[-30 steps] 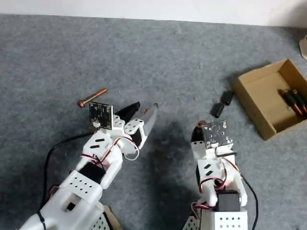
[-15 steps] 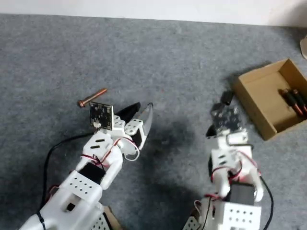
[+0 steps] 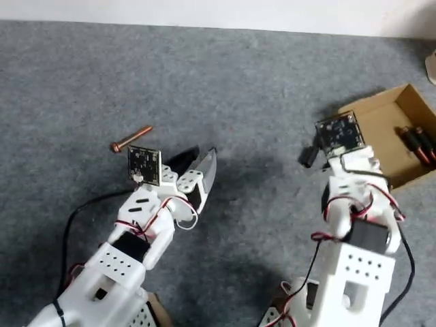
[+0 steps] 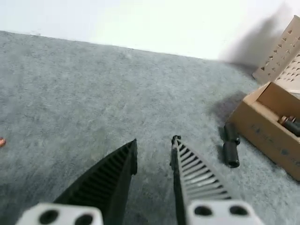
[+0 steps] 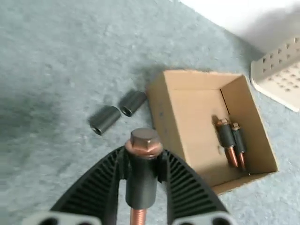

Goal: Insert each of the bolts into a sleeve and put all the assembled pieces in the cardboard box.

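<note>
The right gripper [image 5: 143, 157] has been swung toward the cardboard box [image 5: 192, 108], its fingers clamped on a sleeved bolt [image 5: 142, 180]. The left gripper [image 4: 153, 143] is kept stationary, fingers parted and empty. One bolt [image 3: 132, 137] and two sleeves [image 5: 105, 119] are left on the carpet [image 3: 259, 82].

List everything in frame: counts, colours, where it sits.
cardboard box: 1, brown, open, on the carpet at the right
boxed assemblies: 2, black sleeves on copper bolts, side by side inside the box
loose sleeves: 2, black, on the carpet beside the box
loose bolt: 1, copper, on the carpet ahead of the left arm
held assembly: 1, copper bolt in black sleeve
perforated panel: 1, white, beyond the box
carpet: grey
left gripper: open, empty
right gripper: shut on the held assembly
</note>
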